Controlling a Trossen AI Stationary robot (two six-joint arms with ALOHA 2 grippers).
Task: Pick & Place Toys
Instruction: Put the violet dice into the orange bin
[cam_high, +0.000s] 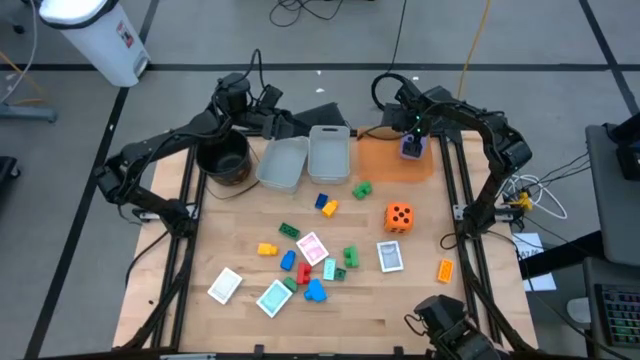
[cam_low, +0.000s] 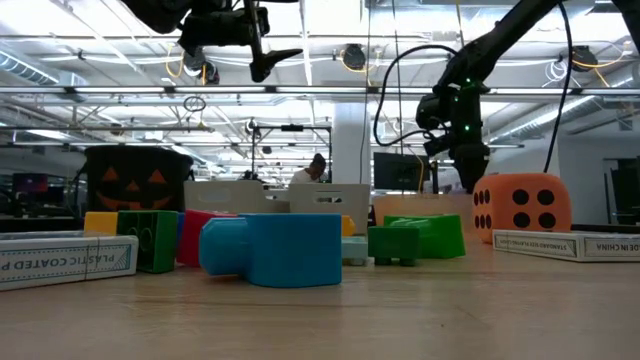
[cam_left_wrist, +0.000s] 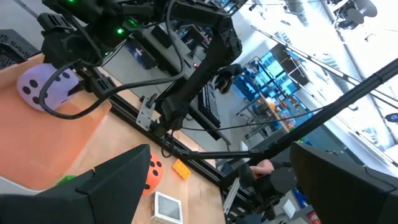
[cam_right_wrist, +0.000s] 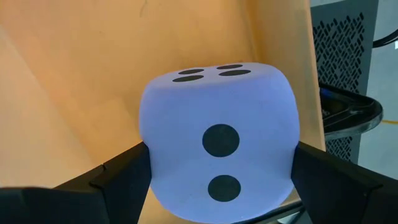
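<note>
My right gripper (cam_high: 411, 143) is shut on the purple die (cam_right_wrist: 217, 149) over the flat orange tray (cam_high: 385, 160) at the table's far right. The die also shows in the left wrist view (cam_left_wrist: 37, 87). My left gripper (cam_high: 300, 122) is open and empty, high above the clear bins at the far side; it also shows in the low view (cam_low: 265, 55). The orange die (cam_high: 399, 216) rests on the table. Several small blocks, among them a blue one (cam_high: 316, 290), and several playing cards (cam_high: 273, 298) lie on the middle and near part of the table. My right gripper pinches the purple die between its two fingers, one on each of two opposite side faces (cam_right_wrist: 149, 168). The fingers come from above, pointing down. The die's two-pip face is toward the wrist camera. Whether the die's underside touches the orange tray, I cannot tell.
Two clear bins (cam_high: 283, 163) (cam_high: 330, 152) stand side by side at the far middle. A round black pot (cam_high: 223, 158) stands left of them. An orange block (cam_high: 444, 268) lies near the table's right edge. Black frame rails run along both table sides.
</note>
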